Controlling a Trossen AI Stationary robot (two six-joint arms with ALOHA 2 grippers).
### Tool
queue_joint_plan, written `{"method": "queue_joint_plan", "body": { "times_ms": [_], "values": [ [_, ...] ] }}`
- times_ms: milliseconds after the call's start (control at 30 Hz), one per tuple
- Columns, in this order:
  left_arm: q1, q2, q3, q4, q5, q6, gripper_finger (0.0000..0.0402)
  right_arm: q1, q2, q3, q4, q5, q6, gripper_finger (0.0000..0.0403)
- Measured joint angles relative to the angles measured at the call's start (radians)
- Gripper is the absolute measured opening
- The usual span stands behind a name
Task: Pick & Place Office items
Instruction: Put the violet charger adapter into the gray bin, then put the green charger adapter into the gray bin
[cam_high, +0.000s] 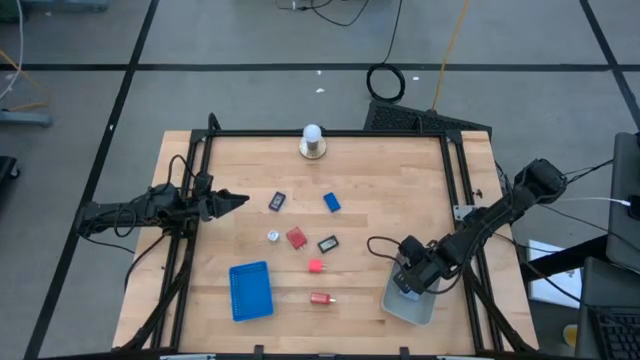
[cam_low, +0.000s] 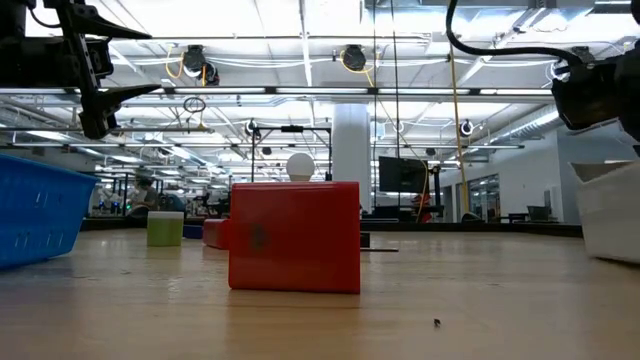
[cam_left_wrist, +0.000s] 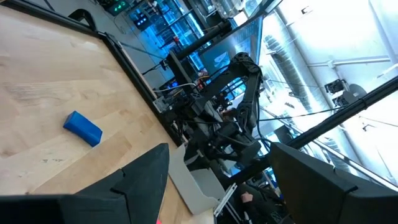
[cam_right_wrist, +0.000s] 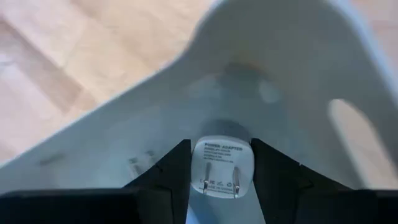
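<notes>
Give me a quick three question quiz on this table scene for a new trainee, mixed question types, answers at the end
1. True or false: the right gripper holds a white power adapter over the grey bin.
2. Which is nearest the blue tray? A) white ball B) pink block C) blue block
3. Fill in: the left gripper hovers at the table's left edge, jaws ____.

Key: 1 true; 2 B; 3 open.
</notes>
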Motion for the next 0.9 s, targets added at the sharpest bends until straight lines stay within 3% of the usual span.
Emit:
{"method": "queue_joint_plan", "body": {
  "times_ms": [300,600,900],
  "values": [
    [0.000,0.000,0.000,0.000,0.000,0.005,0.0278,0.000,0.000,0.000,0.021,0.000,0.007,0.0131],
    [0.000,0.000,0.000,0.000,0.000,0.012,0.0278,0.000,-0.028,-0.002,0.077,-0.001,0.017,0.0251],
    [0.000,0.000,0.000,0.000,0.000,0.012,0.0278,0.000,-0.180,-0.003,0.089,0.062,0.045,0.0262]
  ]
}}
